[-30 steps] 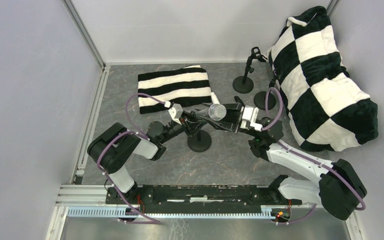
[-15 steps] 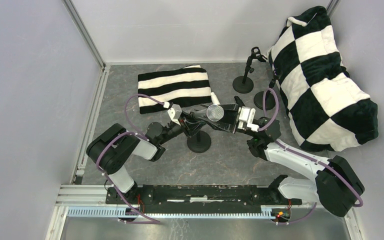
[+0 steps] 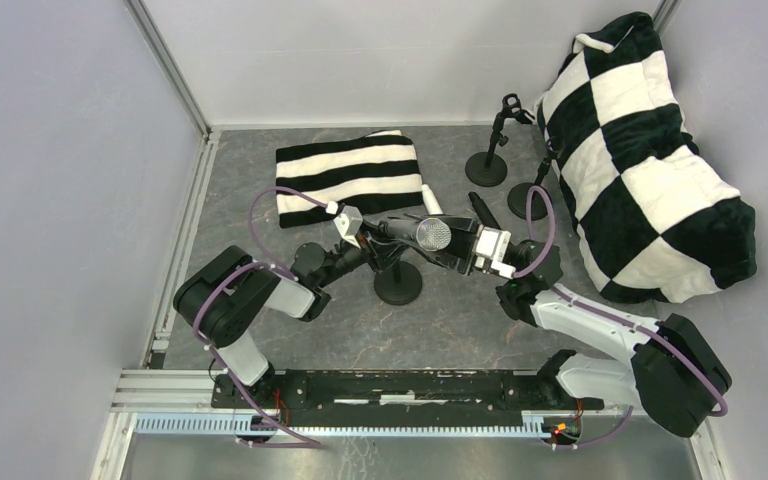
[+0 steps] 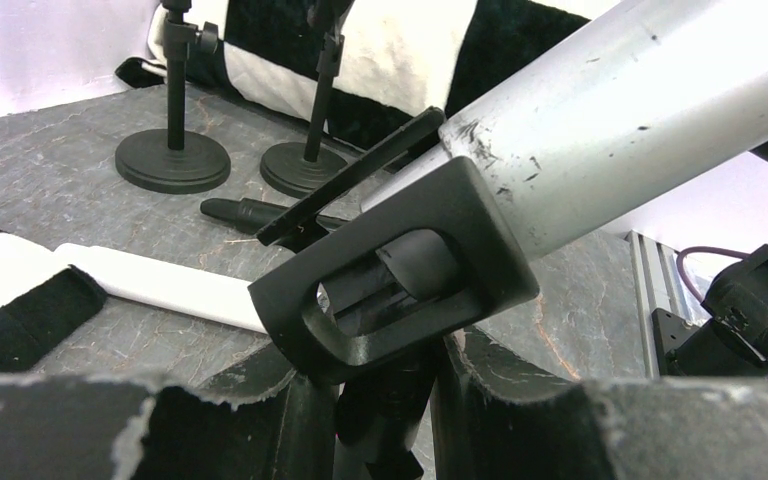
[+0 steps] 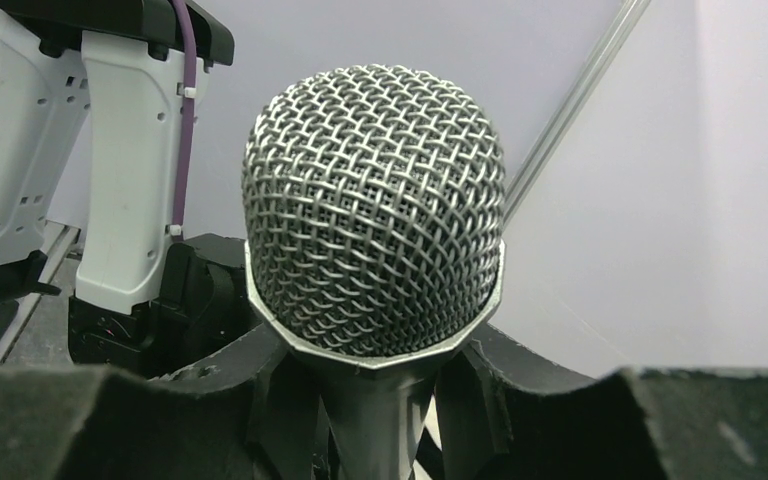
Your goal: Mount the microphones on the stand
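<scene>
Since the silver mic (image 3: 432, 234) is hanging mid-frame in the top view, right above the stand (image 3: 398, 288), we're figuring this is the lining-up part. The right gripper (image 3: 457, 245) is clamping the mic just below its mesh head, and the left gripper (image 3: 378, 243) is pinching the stand's post under the clip (image 4: 400, 270). In the left wrist view the mic's body is coming down from the upper right, with its tail end meeting the clip's top edge. We're not able to tell if it's actually inside the ring. Its long axis is running right to left, head on the right gripper's side, so we're guessing that gripper is doing the push along that line. The white mic (image 3: 427, 197) and black mic (image 3: 482, 212) are lying flat just above centre.
</scene>
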